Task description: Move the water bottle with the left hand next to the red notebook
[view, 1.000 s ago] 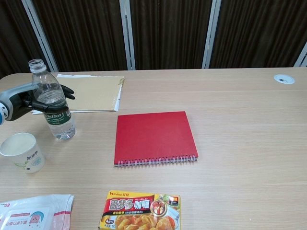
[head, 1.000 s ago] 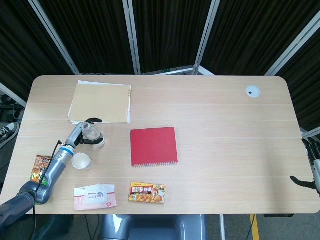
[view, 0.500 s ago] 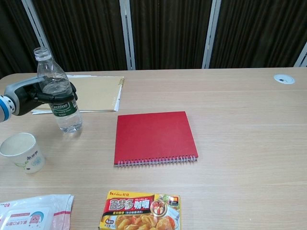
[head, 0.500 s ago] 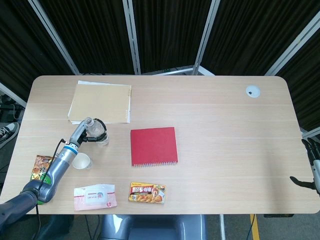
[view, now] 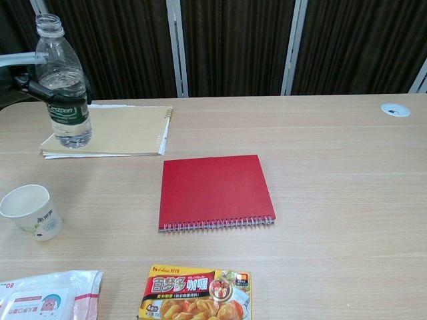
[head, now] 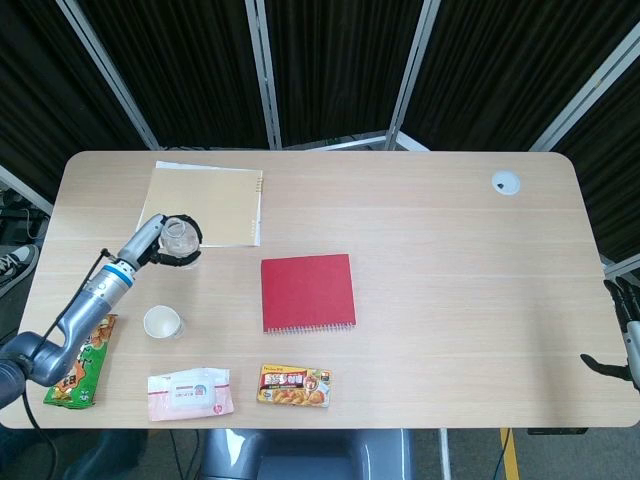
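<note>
Near the table's left edge, the left hand [head: 150, 246] now grips the bottle [view: 63, 87] lifted clear, ready to carry toward the notebook [head: 308, 292].

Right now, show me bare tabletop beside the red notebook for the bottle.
Free: the wide strip right of the red notebook toward the grommet, and the gap between it and the paper cup. Crowded: near edge, with curry box and wipes pack.

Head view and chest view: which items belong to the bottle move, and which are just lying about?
Job:
water bottle
left robot hand
red notebook

Lying about:
tan notebook
paper cup
curry box
wipes pack
snack packet
</note>
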Available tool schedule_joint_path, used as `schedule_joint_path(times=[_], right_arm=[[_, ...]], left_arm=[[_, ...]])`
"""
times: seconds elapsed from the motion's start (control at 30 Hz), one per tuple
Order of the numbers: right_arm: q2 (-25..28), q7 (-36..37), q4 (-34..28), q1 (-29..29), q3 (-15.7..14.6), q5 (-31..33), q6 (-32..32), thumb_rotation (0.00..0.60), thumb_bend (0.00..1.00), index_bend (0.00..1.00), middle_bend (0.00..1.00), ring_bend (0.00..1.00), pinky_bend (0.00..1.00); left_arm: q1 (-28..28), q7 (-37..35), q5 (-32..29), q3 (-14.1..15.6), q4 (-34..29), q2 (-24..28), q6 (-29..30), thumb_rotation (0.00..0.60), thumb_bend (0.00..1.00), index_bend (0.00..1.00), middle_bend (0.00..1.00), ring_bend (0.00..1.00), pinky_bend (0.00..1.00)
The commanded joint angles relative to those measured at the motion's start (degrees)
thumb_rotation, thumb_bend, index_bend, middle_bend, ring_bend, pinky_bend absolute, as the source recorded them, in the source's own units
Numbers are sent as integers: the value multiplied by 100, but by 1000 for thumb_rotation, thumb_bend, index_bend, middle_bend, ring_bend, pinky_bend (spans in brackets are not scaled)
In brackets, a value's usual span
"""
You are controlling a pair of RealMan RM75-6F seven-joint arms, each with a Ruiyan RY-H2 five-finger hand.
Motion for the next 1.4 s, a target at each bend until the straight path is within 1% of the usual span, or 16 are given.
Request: schedule_joint_path(times=[0.03,0.1,0.2,0.27,0.33,0.67,1.07,1.4], right_arm=[[-3,-25,-16,-7,-5,-9,12,600,0,0,0,0,0],[-6,-38,-26,-7,-11,-20,12,600,0,0,0,0,0],[-11,-78,-27,-19,-17,-29,38,600,0,0,0,0,0],[-13,-119,-44,-46,-17,-39,101,600,0,0,0,0,0],[-13,-147,-56,-69,-13,-52,161,600,0,0,0,0,0],[19,-86,-63,-149,-13,-72,284,600,0,0,0,0,0],[-4,-122,-11,-173,-10,-57,290,600,0,0,0,0,0],[-54,-299,-14,-182,1,-53,338,600,0,0,0,0,0]], left_arm=[[2,850,48,262,-119,372,-235,600,587,553,498,306,339],[43,1272,50,373,-49,420,-292,600,587,553,498,306,339],[133,1663,57,526,-15,451,-328,600,587,553,498,306,340],[243,1993,96,660,40,421,-254,600,586,553,498,306,340],[317,2163,115,734,97,370,-186,600,586,554,498,306,340],[534,2796,278,976,582,186,137,600,587,558,499,306,340],[634,2967,380,1169,1141,32,228,600,587,565,500,306,340],[740,3545,556,1336,1737,-122,427,600,587,572,500,306,340]])
